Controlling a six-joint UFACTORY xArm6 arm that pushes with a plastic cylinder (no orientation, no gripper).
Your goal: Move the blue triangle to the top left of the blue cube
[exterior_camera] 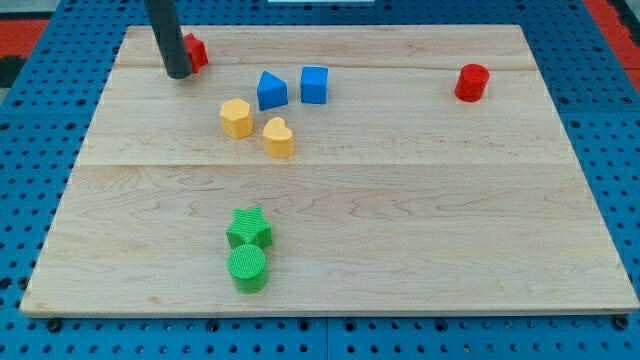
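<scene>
The blue triangle [271, 90] lies on the wooden board just left of the blue cube [314, 84], almost touching it. My tip [179, 73] rests on the board near the view's top left, well to the left of the blue triangle. It stands right in front of a red block [197, 52], partly hiding it.
A yellow hexagon block [236, 117] and a yellow heart-like block [279, 138] lie just below the blue triangle. A red cylinder [472, 82] sits at the top right. A green star [249, 229] and green cylinder [247, 268] sit near the bottom. The board's top edge [330, 27] is close.
</scene>
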